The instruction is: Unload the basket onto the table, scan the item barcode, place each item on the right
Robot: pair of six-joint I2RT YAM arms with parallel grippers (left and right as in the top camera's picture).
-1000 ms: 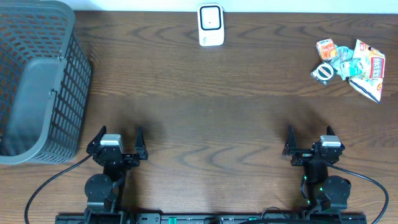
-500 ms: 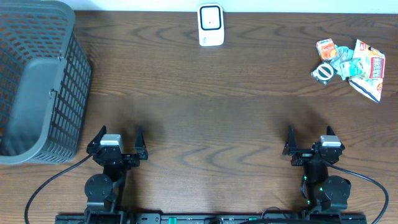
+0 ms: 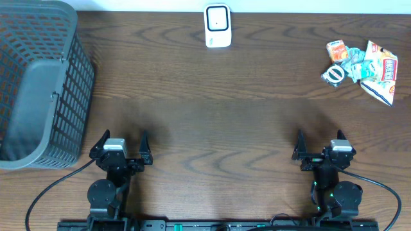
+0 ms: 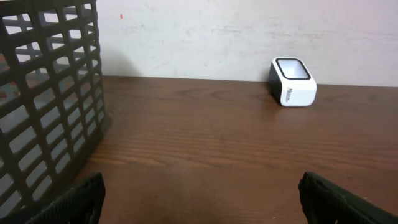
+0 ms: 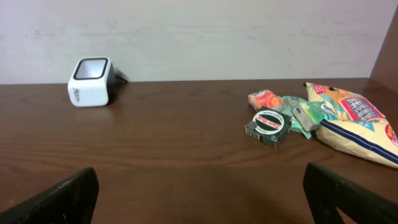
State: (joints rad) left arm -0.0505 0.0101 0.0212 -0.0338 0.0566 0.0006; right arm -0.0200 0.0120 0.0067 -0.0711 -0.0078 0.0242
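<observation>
A white barcode scanner (image 3: pixel 218 25) stands at the table's far edge, also in the left wrist view (image 4: pixel 293 82) and the right wrist view (image 5: pixel 92 82). The items lie in a small pile at the far right: a small dark box with a round green label (image 3: pixel 334 74) (image 5: pixel 268 127), an orange packet (image 3: pixel 336 50) (image 5: pixel 266 99) and a yellow snack bag (image 3: pixel 380 72) (image 5: pixel 357 121). No barcode can be made out on them. My left gripper (image 3: pixel 123 141) (image 4: pixel 200 190) is open and empty near the front left. My right gripper (image 3: pixel 319 140) (image 5: pixel 200 183) is open and empty near the front right, well short of the pile.
A tall dark grey mesh basket (image 3: pixel 38 83) (image 4: pixel 43 112) fills the far left, just beyond and left of my left gripper. Brown wooden tabletop (image 3: pixel 212 122) lies between the grippers and the scanner. A pale wall rises behind the table.
</observation>
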